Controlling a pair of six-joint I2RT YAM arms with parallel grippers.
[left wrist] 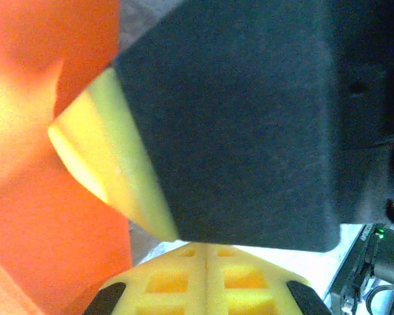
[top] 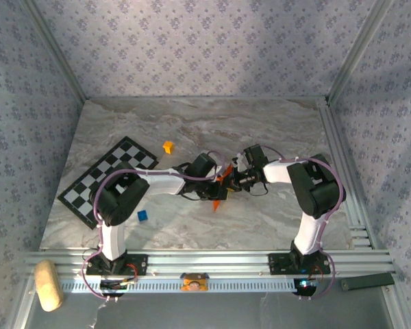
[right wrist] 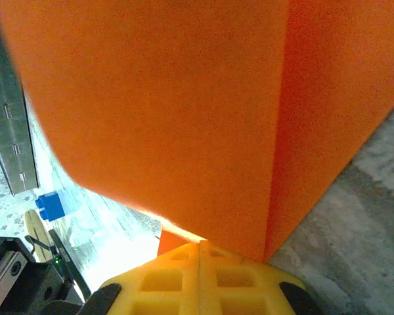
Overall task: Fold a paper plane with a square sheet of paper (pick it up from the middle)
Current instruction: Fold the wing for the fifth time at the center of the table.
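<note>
The square sheet of paper [top: 218, 203] is bright orange, creased, and held up off the table between the two arms at the centre. My right gripper [top: 233, 180] is shut on it. In the right wrist view the paper [right wrist: 184, 111] rises straight from the closed yellow fingertips [right wrist: 200, 248], with a sharp vertical fold on the right. My left gripper [top: 217, 179] is shut, pressed up against the right gripper's black body [left wrist: 249, 125]. The paper [left wrist: 46, 230] lies just left of its closed fingertips [left wrist: 207, 252], with no paper showing between them.
A black-and-white checkered board [top: 109, 178] lies at the left. A small yellow-orange cube [top: 168, 147] sits behind the arms and a blue cube [top: 142, 215] near the left arm's base. A beige block [top: 48, 284] lies off the table's front left.
</note>
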